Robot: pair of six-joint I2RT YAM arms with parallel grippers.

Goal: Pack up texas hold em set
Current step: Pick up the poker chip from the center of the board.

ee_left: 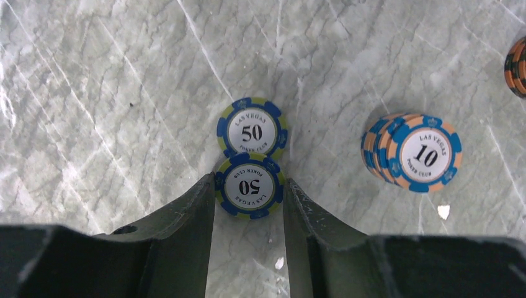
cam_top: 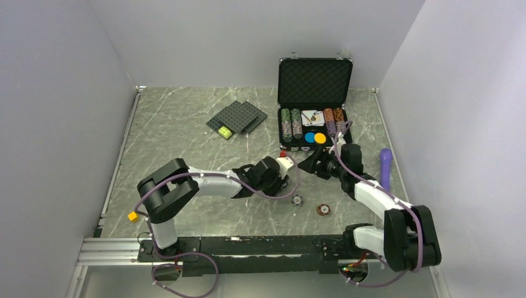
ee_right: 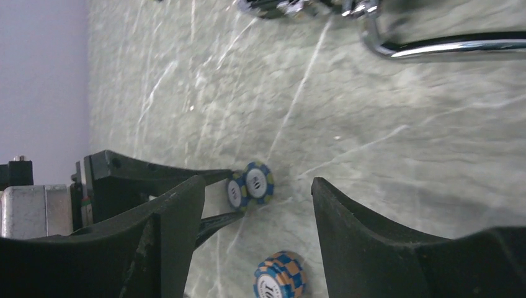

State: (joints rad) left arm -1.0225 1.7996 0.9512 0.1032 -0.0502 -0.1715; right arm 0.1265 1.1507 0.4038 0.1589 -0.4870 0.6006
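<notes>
Packing looks mostly done, judging by the open briefcase [cam_top: 314,81] in the upper right of the top view. Rows of chips [cam_top: 290,123] fill its tray, cards [cam_top: 309,117] sit mid-tray, and a blue disc [cam_top: 309,138] and orange disc [cam_top: 320,138] lie in front. Left to do, by my read: a few loose chips on the table below the case, and the lid is not yet closed.

Left gripper [ee_left: 250,181] is pinched on a 50 chip [ee_left: 250,191] by its rim, low centre of the left wrist view. A second 50 chip [ee_left: 252,133] lies just above, seemingly touching it. A stack of 10 chips [ee_left: 414,152] sits near on the right.

Right gripper [ee_right: 251,186] has its jaws wide apart with nothing between them, close to the case's chrome handle [ee_right: 446,45].

Surface: grey-green marbled tabletop [cam_top: 180,136] with white veins. Room: plain pale walls [cam_top: 62,93] on three sides, metal rail [cam_top: 111,251] at the bottom. Off-task: dark studded plates [cam_top: 239,115] with a yellow-green brick [cam_top: 224,131], and a purple object [cam_top: 386,162] at right.
</notes>
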